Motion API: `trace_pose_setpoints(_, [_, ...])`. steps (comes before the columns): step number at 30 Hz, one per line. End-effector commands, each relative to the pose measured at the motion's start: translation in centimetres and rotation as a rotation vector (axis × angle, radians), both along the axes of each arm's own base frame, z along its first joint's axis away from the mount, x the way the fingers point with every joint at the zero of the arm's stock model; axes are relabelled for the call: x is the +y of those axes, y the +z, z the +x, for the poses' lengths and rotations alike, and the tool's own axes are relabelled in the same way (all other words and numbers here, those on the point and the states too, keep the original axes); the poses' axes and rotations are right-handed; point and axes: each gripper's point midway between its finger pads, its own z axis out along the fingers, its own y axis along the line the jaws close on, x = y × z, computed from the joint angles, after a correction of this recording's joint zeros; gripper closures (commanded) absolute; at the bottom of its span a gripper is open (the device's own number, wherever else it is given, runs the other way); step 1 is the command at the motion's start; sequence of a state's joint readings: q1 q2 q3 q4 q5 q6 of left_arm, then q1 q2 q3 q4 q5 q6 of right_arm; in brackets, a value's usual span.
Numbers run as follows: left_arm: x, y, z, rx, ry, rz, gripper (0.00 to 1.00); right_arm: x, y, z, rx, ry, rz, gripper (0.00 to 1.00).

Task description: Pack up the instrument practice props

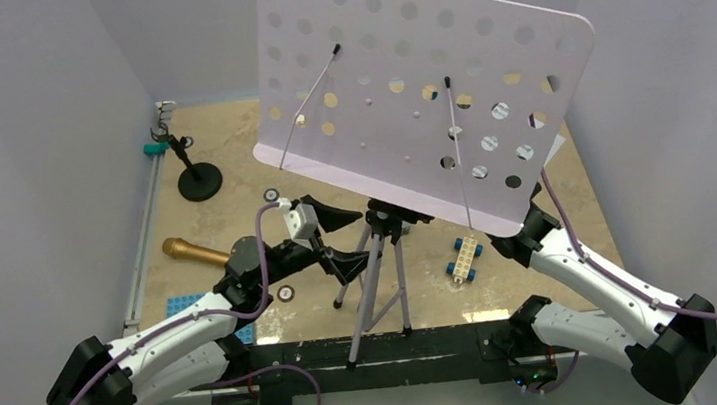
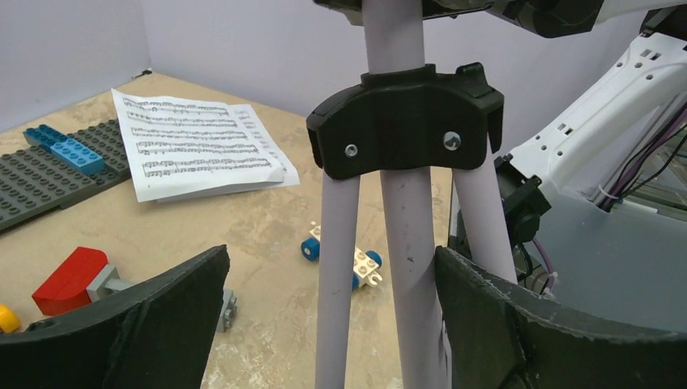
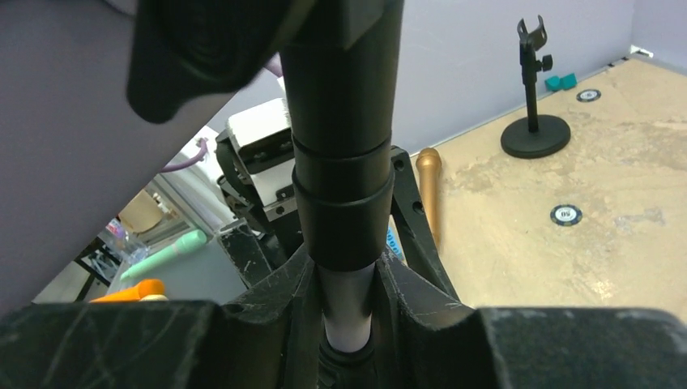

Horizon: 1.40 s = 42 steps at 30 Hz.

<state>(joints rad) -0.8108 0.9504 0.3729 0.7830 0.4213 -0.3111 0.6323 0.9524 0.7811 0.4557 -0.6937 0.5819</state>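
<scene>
Music stand: the tall lavender tripod music stand [image 1: 415,106] stands upright at the near middle of the beige stone-patterned table [image 1: 235,210], between the two arms. Its perforated desk tilts over the right half of the table.
Left gripper: the left gripper [image 2: 332,271] is spread wide at leg height, just below the black plastic leg hub [image 2: 405,130]. Two legs stand between its fingers. One finger is just beside a leg, but whether it touches cannot be told.
Right gripper: the right gripper [image 3: 348,292] is narrow, with its fingers closed on the stand's pale centre post just under the black collar. In the top view the desk hides it.
Microphone: the gold microphone [image 1: 194,251] lies flat on the left side of the table, close to the left arm.
Mic stand: the small black round-based mic stand [image 1: 198,179] stands upright near the far left corner.
Sheet music: the white sheet-music pages [image 2: 198,146] lie flat on the table beyond the legs, beside a dark grey studded baseplate [image 2: 32,190] that carries blue bricks.
Toy bricks: a white-and-blue wheeled brick car [image 1: 464,257] sits on the table to the right of the legs. A red brick [image 2: 69,279] lies near one left finger.
</scene>
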Motion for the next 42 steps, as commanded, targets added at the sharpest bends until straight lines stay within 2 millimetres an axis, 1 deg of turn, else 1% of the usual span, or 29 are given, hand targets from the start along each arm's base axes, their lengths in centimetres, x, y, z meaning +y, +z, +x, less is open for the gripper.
trace_pose_setpoints(1, [0.4,1.6,0.2,-0.044,0.026,-0.049,0.0,-1.5,5.7,-1.2,-0.175,-0.039,0.153,1.0])
trace_pose_setpoints(8, [0.2,1.3,0.6,-0.035,0.033,-0.058,0.06,-1.9,5.9,-1.0,-0.208,-0.074,0.17,1.0])
trace_pose_setpoints(11, [0.4,1.3,1.2,-0.024,0.066,-0.066,0.07,-2.2,6.2,-0.9,-0.22,-0.096,0.184,1.0])
trace_pose_setpoints(13, [1.1,1.3,2.1,-0.01,0.138,-0.076,0.06,-2.5,6.5,-1.0,-0.226,-0.112,0.191,1.0])
trace_pose_setpoints(17, [3.9,2.0,4.0,-0.004,0.324,-0.125,0.01,-2.7,7.1,-1.6,-0.246,-0.096,0.178,1.0])
trace_pose_setpoints(19, [5.0,2.5,4.4,-0.012,0.38,-0.147,0.0,-2.6,7.0,-1.8,-0.243,-0.087,0.17,1.0])
trace_pose_setpoints(24, [6.9,3.6,5.0,-0.028,0.475,-0.175,0.0,-2.7,6.9,-1.9,-0.238,-0.087,0.18,1.0])
trace_pose_setpoints(27, [8.8,3.9,5.8,-0.006,0.579,-0.214,0.0,-2.9,7.1,-2.0,-0.24,-0.088,0.189,1.0])
trace_pose_setpoints(28, [9.3,4.0,5.8,0.0,0.599,-0.231,0.0,-2.9,7.3,-2.1,-0.235,-0.086,0.189,1.0])
trace_pose_setpoints(30, [9.1,4.8,4.7,0.002,0.53,-0.246,0.0,-2.9,7.7,-2.2,-0.222,-0.079,0.189,1.0])
trace_pose_setpoints(33, [7.5,5.9,1.7,0.026,0.294,-0.237,0.0,-2.9,8.0,-2.0,-0.172,-0.052,0.177,1.0])
trace_pose_setpoints(36, [6.6,6.8,-0.9,0.084,0.107,-0.248,0.0,-2.9,8.5,-2.1,-0.134,-0.014,0.177,1.0])
trace_pose_setpoints(40, [5.3,7.0,-3.5,0.121,-0.071,-0.213,0.0,-2.9,9.0,-2.4,-0.124,0.003,0.17,1.0])
trace_pose_setpoints(42, [4.6,6.9,-4.2,0.152,-0.143,-0.195,0.0,-2.9,9.2,-2.4,-0.128,-0.002,0.169,1.0])
